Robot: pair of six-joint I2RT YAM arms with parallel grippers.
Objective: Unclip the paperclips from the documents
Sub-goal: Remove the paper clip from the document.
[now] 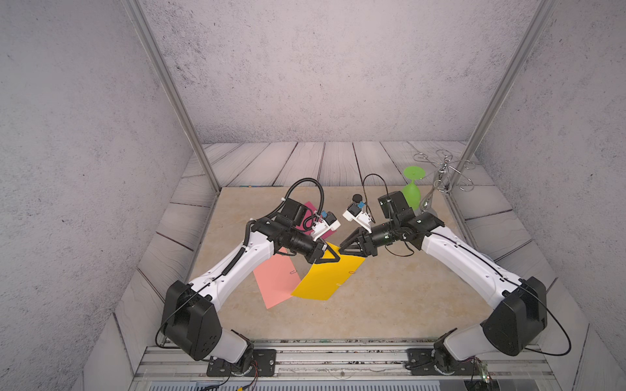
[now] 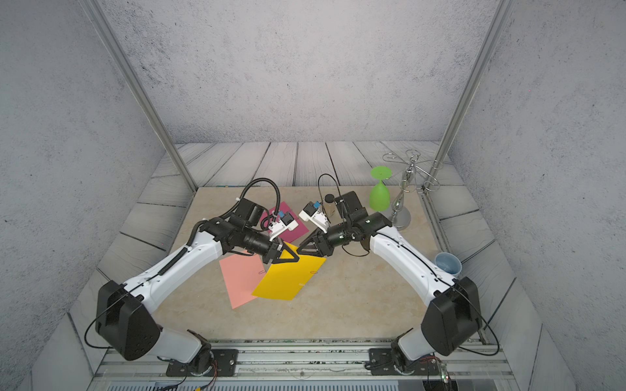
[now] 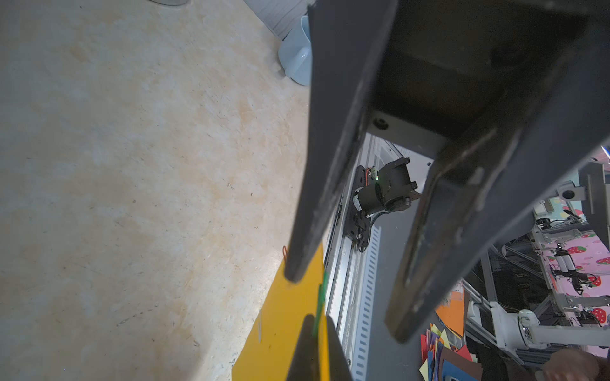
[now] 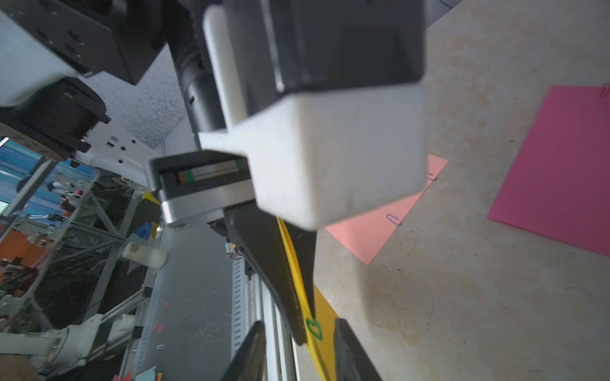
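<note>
- Salmon sheet (image 1: 274, 282) lies flat on the worktop (image 1: 389, 304), left of centre. A blue clip (image 4: 394, 219) is on one edge.
- Magenta sheet (image 2: 298, 230) lies flat farther back, mostly hidden under the left wrist in both top views. A red clip (image 4: 605, 89) is at one corner.
- Left gripper (image 1: 333, 258) is clamped shut on the far corner of the yellow sheet (image 1: 325, 279), holding that corner up off the worktop.
- The yellow sheet hangs tilted. Its near-left corner overlaps the salmon sheet.
- Green clip (image 4: 313, 328) sits on the raised edge, just beside the left fingertips.
- Orange clip (image 1: 352, 272) is on the sheet's right edge, with a pale clip (image 1: 338, 285) nearer the front.
- Right gripper (image 1: 341, 248) is nearly tip to tip with the left. Its jaws are apart, one finger on each side of the raised edge, and the green clip is between them.
- The wrist views are too close and soft to tell whether the right fingers touch the clip.
- Green goblet (image 1: 411, 193) is at back right, upside down with its foot uppermost.
- Wire rack (image 2: 400, 218) stands just right of the goblet.
- Blue cup (image 2: 447, 265) is at the worktop's right edge, behind the right arm.
</note>
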